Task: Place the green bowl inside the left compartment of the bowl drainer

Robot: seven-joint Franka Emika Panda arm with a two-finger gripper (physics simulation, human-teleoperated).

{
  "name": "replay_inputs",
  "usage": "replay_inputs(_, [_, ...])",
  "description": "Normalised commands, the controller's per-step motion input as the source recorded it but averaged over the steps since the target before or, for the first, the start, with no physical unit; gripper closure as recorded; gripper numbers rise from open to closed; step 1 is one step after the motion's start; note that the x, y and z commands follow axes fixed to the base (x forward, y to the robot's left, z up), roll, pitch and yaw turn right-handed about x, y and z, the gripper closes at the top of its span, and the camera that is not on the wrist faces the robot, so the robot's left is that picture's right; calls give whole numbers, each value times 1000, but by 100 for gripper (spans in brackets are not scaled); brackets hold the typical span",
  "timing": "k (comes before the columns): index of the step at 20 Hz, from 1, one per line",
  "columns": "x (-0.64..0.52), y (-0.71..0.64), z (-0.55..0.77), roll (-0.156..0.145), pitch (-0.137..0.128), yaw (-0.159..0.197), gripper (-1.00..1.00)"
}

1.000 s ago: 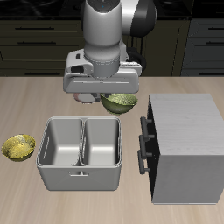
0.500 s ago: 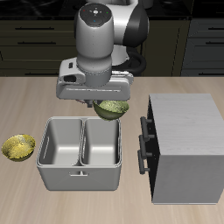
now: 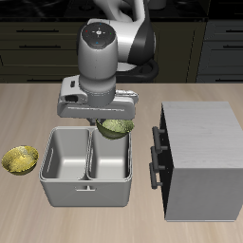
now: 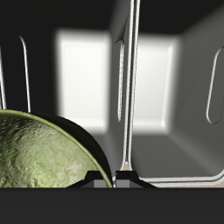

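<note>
My gripper (image 3: 110, 121) is shut on the rim of the glossy olive-green bowl (image 3: 118, 126), which hangs tilted just above the back edge of the grey bowl drainer (image 3: 87, 190). The bowl is over the bin nearer the cabinet. The left compartment (image 3: 65, 154) lies on the other side of the middle wall. In the wrist view the green bowl (image 4: 44, 162) sits beside my gripper (image 4: 112, 180). Below it, both drainer bins show, split by the middle wall (image 4: 131, 87). The left compartment (image 4: 157, 83) has nothing in it.
A big grey box cabinet (image 3: 201, 157) with black handles (image 3: 155, 157) stands close beside the drainer. A small yellow-gold bowl (image 3: 20, 158) rests on the table at the drainer's other side. Dark kitchen cupboards run along the back.
My gripper has carried the green bowl from behind the drainer toward the table's front edge and away from the cabinet, and lower, so it now hangs over the drainer's back rim.
</note>
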Motion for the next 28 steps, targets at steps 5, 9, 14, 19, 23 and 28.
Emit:
replay_inputs(5, [6, -20, -226, 8, 24, 0, 100])
replay_inputs(9, [19, 0, -151, -2, 23, 4, 100])
replay_inputs(14, [76, 11, -110, -41, 26, 57, -100])
replay_inputs(19, [-49, 152, -24, 31, -3, 52, -100])
replay_inputs(23, [11, 0, -23, 0, 27, -1, -100])
replay_inputs(28, [-25, 32, 115, 12, -17, -7, -100])
